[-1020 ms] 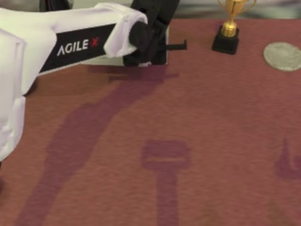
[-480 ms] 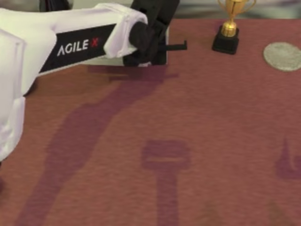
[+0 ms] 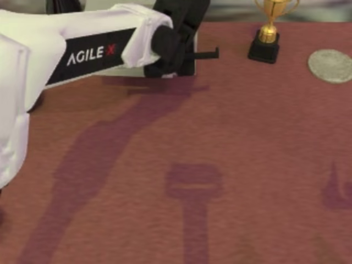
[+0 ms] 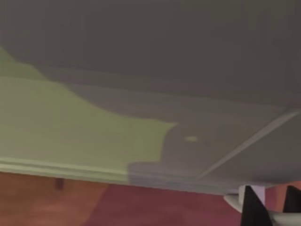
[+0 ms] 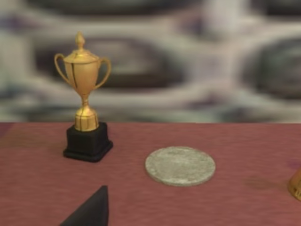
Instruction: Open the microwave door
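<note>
The left arm (image 3: 82, 52) reaches across the top view from the left edge toward about 12 o'clock, its white link lettered AGILE X. Its black left gripper (image 3: 179, 52) sits at the far edge of the table (image 3: 247, 143), pressed up against the microwave (image 3: 126, 70), which stands at roughly 11 o'clock on the table and is mostly hidden under the arm. A thin dark bar (image 3: 206, 53) juts out toward 3 o'clock from the gripper's position; it may be a finger or the edge of the microwave door, and the top view does not settle which. I cannot tell how the left jaws stand.

In the left wrist view the microwave fills nearly the whole picture, very close: a grey panel surface (image 4: 197, 61), a green patch (image 4: 70, 127) across one part, and a thin seam line running diagonally. Two dark fingertips (image 4: 254, 209) show at the picture's edge, over the red tabletop.

A gold trophy (image 3: 268, 30) on a black base stands at about 1 o'clock, and a flat round grey disc (image 3: 331, 65) lies toward 2 o'clock near the right edge, apart from the trophy.

The right arm appears only through its wrist view, which looks toward the trophy and the disc; one dark fingertip (image 5: 91, 212) shows there, so I cannot tell the state of its jaws.
</note>
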Robot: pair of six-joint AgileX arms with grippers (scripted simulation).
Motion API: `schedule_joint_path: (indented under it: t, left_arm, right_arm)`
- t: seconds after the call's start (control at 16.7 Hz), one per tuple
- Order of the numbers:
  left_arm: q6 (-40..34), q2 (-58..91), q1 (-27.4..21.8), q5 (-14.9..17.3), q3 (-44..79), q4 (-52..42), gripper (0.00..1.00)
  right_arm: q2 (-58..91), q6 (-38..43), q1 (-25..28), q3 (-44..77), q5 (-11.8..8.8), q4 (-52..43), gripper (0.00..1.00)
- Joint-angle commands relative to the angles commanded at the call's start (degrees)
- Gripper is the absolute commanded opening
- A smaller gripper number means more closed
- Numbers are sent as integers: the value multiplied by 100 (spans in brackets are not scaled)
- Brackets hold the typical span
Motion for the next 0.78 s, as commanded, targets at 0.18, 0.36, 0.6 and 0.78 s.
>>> schedule_joint_path:
  t: [0.18, 0.36, 0.6, 0.78]
  left_arm:
    - [0, 0, 0, 0, 0, 0, 0]
    - [22, 17, -32, 66, -73, 23, 0]
    - [251, -244, 23, 190, -362, 264, 0]
    - [331, -287, 39, 229, -480, 302, 0]
  right_arm:
    - [0, 0, 0, 0, 0, 0, 100]
    - [0, 0, 0, 0, 0, 0, 100]
    - [0, 0, 0, 0, 0, 0, 100]
    - [0, 0, 0, 0, 0, 0, 100]
